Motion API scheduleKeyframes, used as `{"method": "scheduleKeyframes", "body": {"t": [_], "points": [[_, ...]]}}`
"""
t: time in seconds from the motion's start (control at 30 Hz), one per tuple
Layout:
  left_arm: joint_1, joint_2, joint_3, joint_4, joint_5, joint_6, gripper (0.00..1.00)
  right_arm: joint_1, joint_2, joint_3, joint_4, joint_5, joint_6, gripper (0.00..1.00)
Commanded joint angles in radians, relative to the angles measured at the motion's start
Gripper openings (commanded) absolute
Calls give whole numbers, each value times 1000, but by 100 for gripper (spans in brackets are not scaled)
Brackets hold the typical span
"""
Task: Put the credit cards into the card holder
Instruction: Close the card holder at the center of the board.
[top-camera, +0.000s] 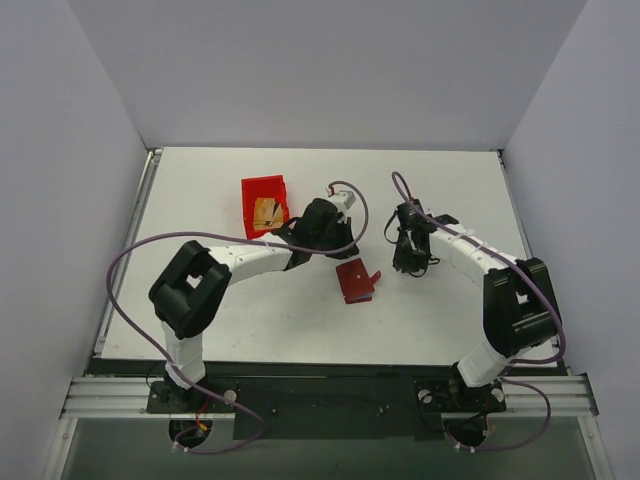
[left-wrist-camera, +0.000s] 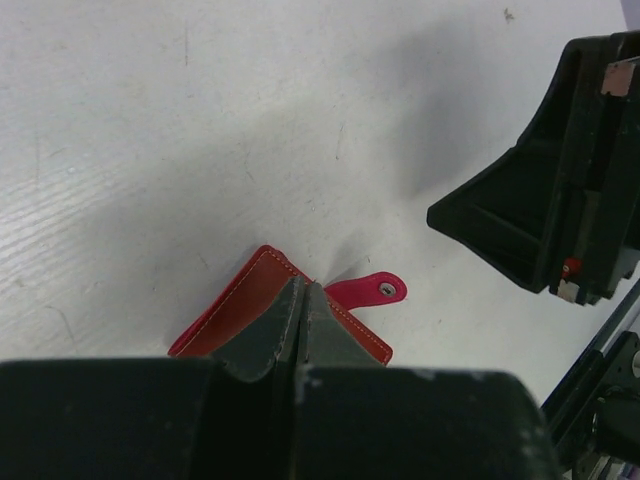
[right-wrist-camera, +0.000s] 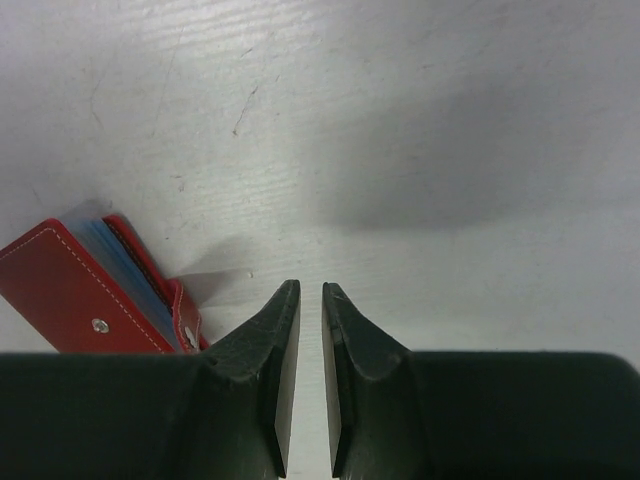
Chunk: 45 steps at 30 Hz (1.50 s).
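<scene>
cards (top-camera: 265, 212): thin, stiff, light, slick, I'd judge; pinch a short edge. In the red bin (top-camera: 262, 182).
card count: can't tell; overlapped.
card holder (top-camera: 355, 281): 1, on worktop between arms, ajar; soft, likely slides, so pin it.
left pincer (left-wrist-camera: 303, 285): closed, tips over holder.
right pincer (right-wrist-camera: 311, 290): slim gap, empty, beside holder.

From the left wrist, the near part of the card holder (left-wrist-camera: 250, 315) is hidden behind the closed jaws of the left gripper (left-wrist-camera: 303, 290). From the right wrist, its left end runs off the picture's edge and its lower side sits behind the right gripper (right-wrist-camera: 311, 295). What its slots hold cannot be told. From above, the credit cards (top-camera: 266, 211) in the red bin (top-camera: 262, 185) are too small to count.
</scene>
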Motion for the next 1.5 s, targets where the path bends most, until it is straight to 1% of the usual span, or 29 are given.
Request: {"method": "scheduleKeyframes", "body": {"t": [0.0, 0.13, 0.3, 0.43, 0.47, 0.53, 0.77, 1.1, 1.27, 1.47], "points": [[-2, 75, 91, -9, 86, 44, 0, -14, 24, -1, -6, -102, -1, 11], [-10, 99, 97, -55, 95, 67, 0, -32, 37, -13, 16, -148, 1, 12], [-17, 79, 37, -57, 127, 65, 0, -45, 50, -19, 33, -169, 5, 12], [-28, 92, 12, -59, 164, 73, 0, -48, 67, -10, 37, -194, 4, 12], [-30, 94, 8, -98, 164, 80, 0, -46, 70, -12, 40, -205, 4, 12], [-36, 100, -4, -111, 162, 84, 0, -46, 71, -16, 56, -234, 2, 12], [-36, 65, -75, -121, 150, 82, 0, -46, 82, -42, 118, -309, 2, 14], [-36, 34, -129, -128, 144, 82, 0, -51, 88, -87, 206, -427, 25, 14], [-36, 28, -136, -123, 139, 79, 0, -51, 76, -107, 238, -482, 30, 13], [-36, 25, -130, -115, 139, 74, 0, -49, 59, -141, 303, -609, 65, 13]]}}
